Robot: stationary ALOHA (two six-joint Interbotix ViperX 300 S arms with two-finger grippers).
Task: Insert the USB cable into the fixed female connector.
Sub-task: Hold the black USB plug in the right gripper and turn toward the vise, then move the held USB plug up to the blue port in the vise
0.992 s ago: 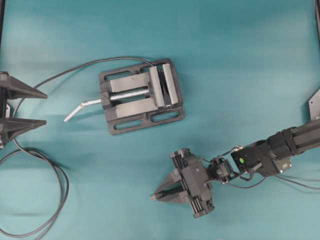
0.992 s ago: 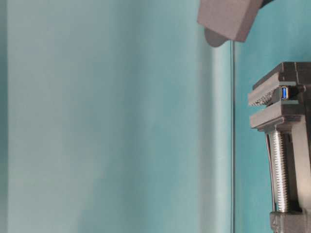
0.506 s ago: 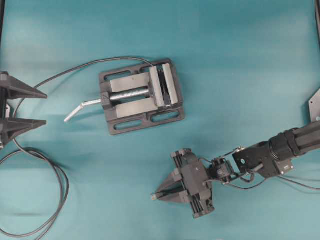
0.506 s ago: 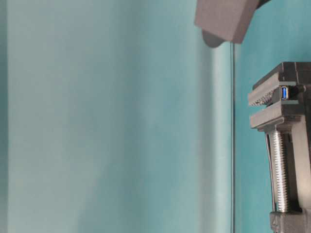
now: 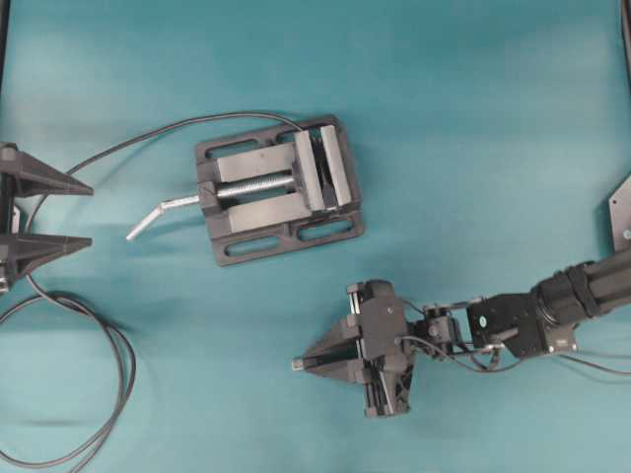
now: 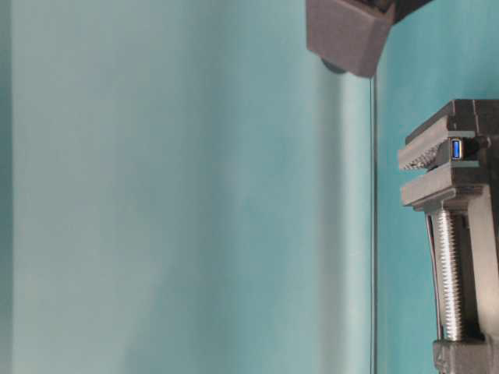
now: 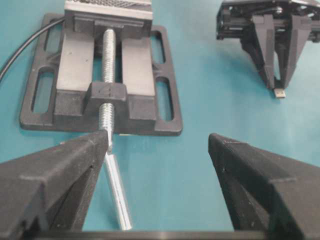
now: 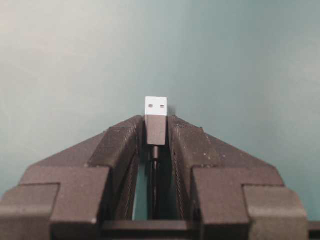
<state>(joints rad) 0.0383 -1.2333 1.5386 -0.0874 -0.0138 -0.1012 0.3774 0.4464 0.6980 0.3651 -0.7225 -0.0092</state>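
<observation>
1. Teal covering spreads over the whole table (image 5: 473,118), flat and uniform.

2. Nearest the right pincer (image 8: 156,131) is its own load: its two fingers (image 8: 120,145) clamp the dark plug of the USB cable (image 8: 155,117), the silvery tip poking out past the fingertips and the thin black lead running back between them.

3. In the overhead view that right pincer (image 5: 308,365) lies low over the table, pointing to the left of the picture, with the plug's pale tip at its front end.

4. Up and to the left of the right pincer, well apart from it, stands the black vise (image 5: 276,189), its silver crank handle (image 5: 158,215) sticking out on the side turned away from the right pincer.

5. Clamped between the vise's jaws sits the fixed female connector (image 6: 457,148), its blue opening showing in the table-level view.

6. A long black cable (image 5: 108,345) leaves the vise and loops across the table beyond it.

7. Farthest from the right pincer, past the crank handle, the left pincer (image 5: 84,214) stands wide open with nothing between its fingers, the handle's end pointing toward it.
</observation>
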